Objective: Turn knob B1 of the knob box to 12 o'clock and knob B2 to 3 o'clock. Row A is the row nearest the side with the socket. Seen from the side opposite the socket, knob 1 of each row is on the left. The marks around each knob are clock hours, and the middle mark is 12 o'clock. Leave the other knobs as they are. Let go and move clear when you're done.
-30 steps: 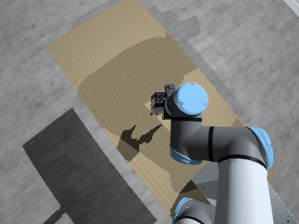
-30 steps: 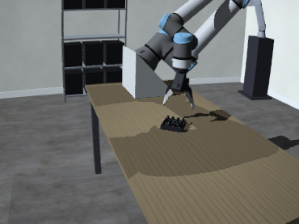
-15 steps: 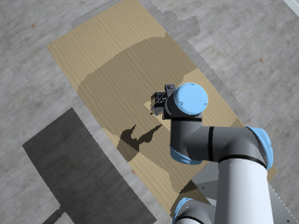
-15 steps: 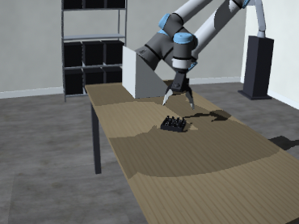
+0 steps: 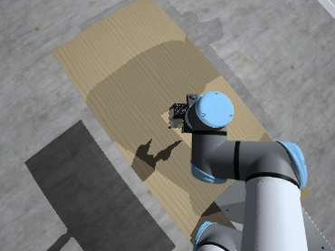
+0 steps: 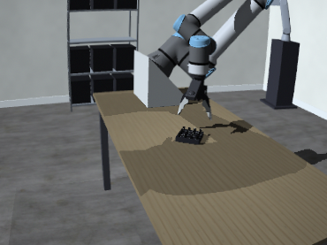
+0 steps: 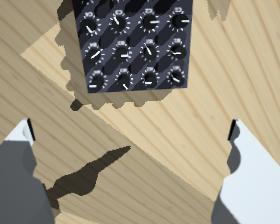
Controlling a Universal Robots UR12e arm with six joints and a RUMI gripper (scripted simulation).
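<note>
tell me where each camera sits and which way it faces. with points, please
Top: high overhead, facing down at the table (image 5: 119, 33) (image 6: 247, 213); arm (image 5: 275, 214) (image 6: 223, 32) shows, hand (image 5: 176, 119) (image 6: 194, 115) partly hidden.
Exterior: beyond the table's far end from the arm base, looking back; arm and open hand show.
Wrist: on the arm's end, facing the knob box (image 6: 190, 136) (image 7: 135, 65); only the hand's two jaws show.
Exterior and wrist share the box.

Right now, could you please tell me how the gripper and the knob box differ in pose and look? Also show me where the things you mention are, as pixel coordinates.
The gripper (image 6: 194, 115) (image 7: 133, 120) hangs above the table, while the knob box (image 6: 189, 135) (image 7: 135, 65) rests on it. The gripper has two pale-tipped jaws standing open; the box is a dark block with rows of knobs on top. Both have dark parts, and nothing is between the jaws.
</note>
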